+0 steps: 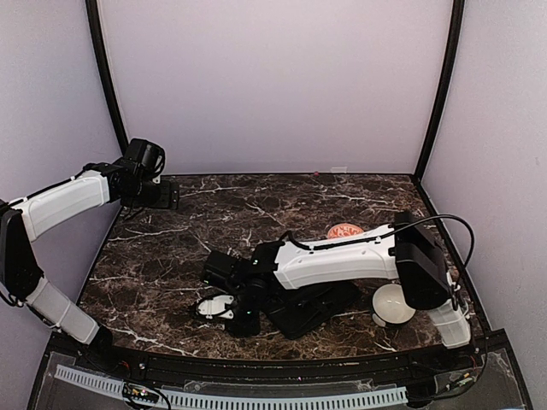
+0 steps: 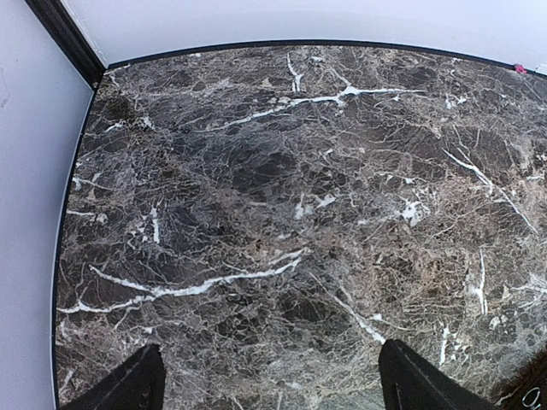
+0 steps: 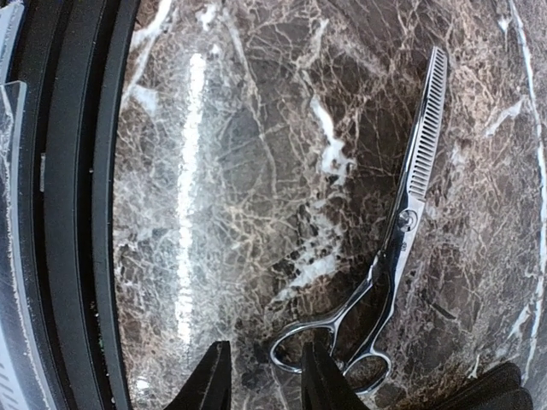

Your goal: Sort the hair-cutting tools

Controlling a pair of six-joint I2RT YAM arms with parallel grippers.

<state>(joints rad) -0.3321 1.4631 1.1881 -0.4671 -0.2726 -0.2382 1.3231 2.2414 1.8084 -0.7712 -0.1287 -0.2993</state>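
Now you are hovering the right claw (image 3: 265, 380), narrowly parted, at the scissors (image 3: 403, 224) loops.
Stiff, slick steel is lying flat, so try pinching the shank; left claw (image 2: 269, 376) is gaping wide.

Down from the left wrist it's marble all the way: the dark brown table (image 2: 282, 213), shot through with white veins, one long pale streak running across its near left part. The left gripper (image 2: 269, 389) hangs over it with its jaws spread wide, one black fingertip (image 2: 128, 384) poking in at bottom left, the other at bottom right, marble showing between them. A black rim (image 2: 256, 43) closes the far edge, a black frame post (image 2: 64, 38) slants across the top left corner, and there's pale wall (image 2: 26, 213) down the left. A tiny pink mark (image 2: 518, 68) sits at the rim's far right end
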